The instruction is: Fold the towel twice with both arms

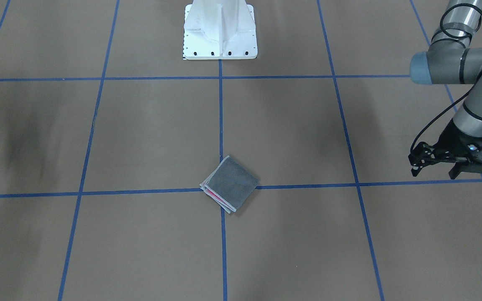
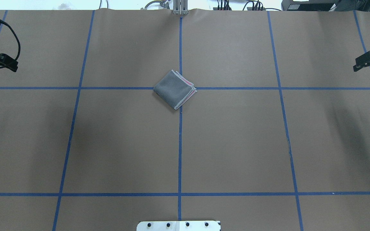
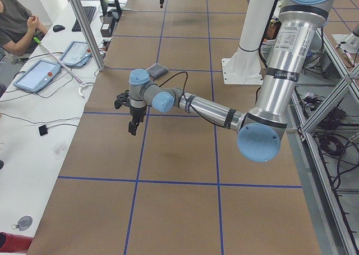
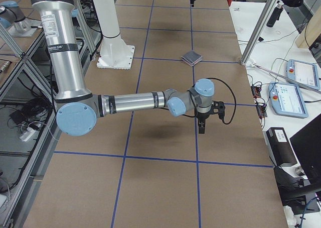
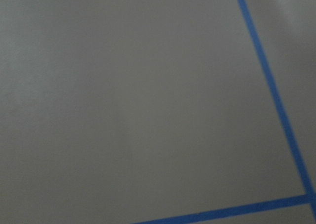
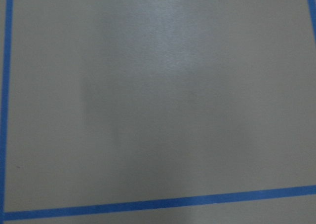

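The towel lies folded into a small square at the middle of the table, dark grey face up, with pink layers and pale edging showing along one side. It rests over a crossing of blue tape lines. My left gripper hovers far off at the table's end, open and empty. At the opposite end my right gripper also hangs open and empty, well away from the towel. Neither wrist view holds the towel or any fingers, only brown paper and blue tape.
The white pedestal base stands at the robot's side of the table. Blue tape lines grid the brown paper. On the operators' side are a metal post, tablets and a seated person.
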